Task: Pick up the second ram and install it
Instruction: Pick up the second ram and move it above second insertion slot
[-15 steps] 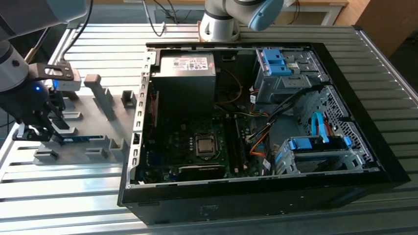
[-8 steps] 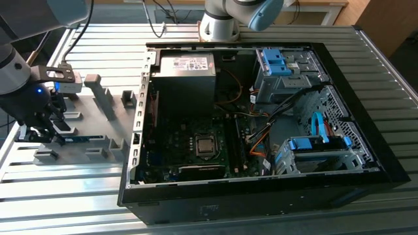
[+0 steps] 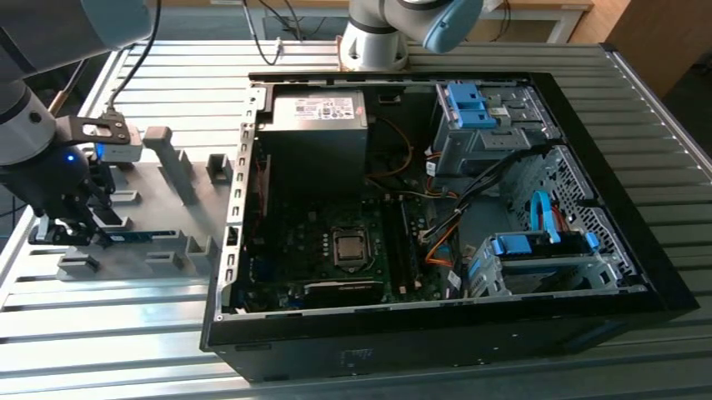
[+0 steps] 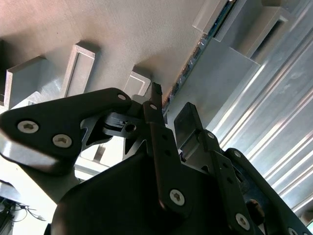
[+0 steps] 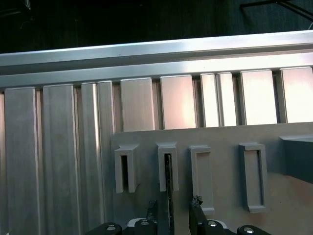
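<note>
A: The claw?
B: Released. In the first wrist view, 1 finger stands on each side of the second ram, unclamped. I'd call this the pick-up step.
A: And the ram?
B: On edge in the grey holder, middle left of the exterior view, well apart from the computer case. Gripping it calls for a square squeeze.

The second ram on edge in its holder
We saw a thin blue-teal stick seated lengthwise in the grey slots, edge-on in the first wrist view.
</note>
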`<action>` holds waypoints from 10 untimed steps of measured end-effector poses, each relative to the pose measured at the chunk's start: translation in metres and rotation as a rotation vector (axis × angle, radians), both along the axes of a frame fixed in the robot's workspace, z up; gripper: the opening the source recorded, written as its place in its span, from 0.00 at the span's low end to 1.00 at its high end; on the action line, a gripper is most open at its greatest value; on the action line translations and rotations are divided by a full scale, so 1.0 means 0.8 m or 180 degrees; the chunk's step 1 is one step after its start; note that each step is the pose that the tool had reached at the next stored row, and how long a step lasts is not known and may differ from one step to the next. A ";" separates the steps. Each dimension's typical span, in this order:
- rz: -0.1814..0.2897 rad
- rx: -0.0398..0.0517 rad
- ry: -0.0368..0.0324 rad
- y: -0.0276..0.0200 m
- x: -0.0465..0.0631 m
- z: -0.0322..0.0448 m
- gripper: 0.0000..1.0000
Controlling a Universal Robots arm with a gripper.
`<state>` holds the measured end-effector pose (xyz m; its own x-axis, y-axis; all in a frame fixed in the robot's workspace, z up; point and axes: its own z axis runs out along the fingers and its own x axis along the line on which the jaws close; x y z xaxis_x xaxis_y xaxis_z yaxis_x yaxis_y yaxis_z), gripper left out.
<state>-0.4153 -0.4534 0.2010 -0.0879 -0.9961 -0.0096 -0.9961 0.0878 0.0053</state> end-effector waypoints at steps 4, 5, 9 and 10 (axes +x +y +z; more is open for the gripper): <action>0.0000 0.0000 -0.0005 -0.0004 0.000 -0.0018 0.38; 0.0000 0.0000 -0.0005 -0.0005 0.000 -0.0022 0.38; 0.0000 0.0000 -0.0008 -0.0007 0.000 -0.0050 0.38; 0.0001 0.0000 -0.0009 -0.0007 0.000 -0.0057 0.38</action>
<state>-0.4153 -0.4539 0.1964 -0.0876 -0.9961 -0.0096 -0.9962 0.0876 0.0026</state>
